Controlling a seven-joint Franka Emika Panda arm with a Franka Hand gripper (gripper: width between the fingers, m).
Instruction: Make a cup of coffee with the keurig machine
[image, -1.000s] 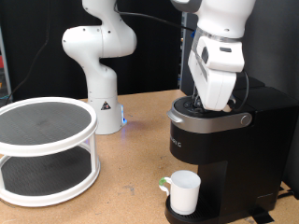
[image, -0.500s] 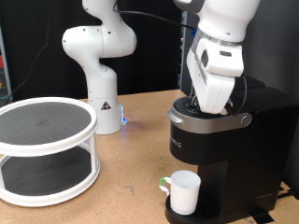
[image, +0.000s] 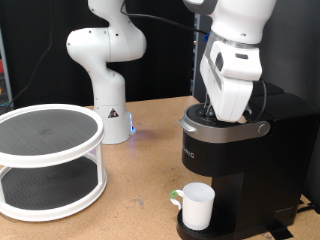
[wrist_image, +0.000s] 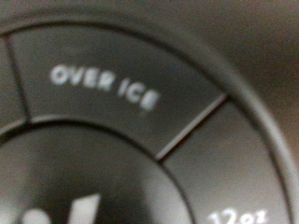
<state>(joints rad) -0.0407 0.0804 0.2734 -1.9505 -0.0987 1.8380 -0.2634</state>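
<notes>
The gripper (image: 228, 113) is right down on top of the keurig machine (image: 240, 165), at the exterior view's right, and the fingertips are lost behind the white wrist housing and the machine's silver-rimmed top, so whether the jaws are parted or pressed together I cannot tell. Nothing shows between the fingers. The wrist view is filled edge to edge by the machine's button panel (wrist_image: 140, 140), very close and soft in focus: one segment reads "OVER ICE" (wrist_image: 103, 87), another at the corner shows a cut-off "12oz" (wrist_image: 245, 216), and a pale mark on the centre button is too blurred to read. No finger shows in that view at all.

Out from there, the machine's black body runs off the exterior view's right and bottom edges, so its base is only partly visible. The cup (image: 196, 205), a white mug with a small green mark near the handle, stands upright under the brew head on the drip tray, touching nothing else.

Further to the exterior view's left, a second white robot arm (image: 106, 70) stands on the wooden table (image: 140, 185), its top cropped away. A white two-tier round rack (image: 48, 160) sits at the far left, partly cut off.
</notes>
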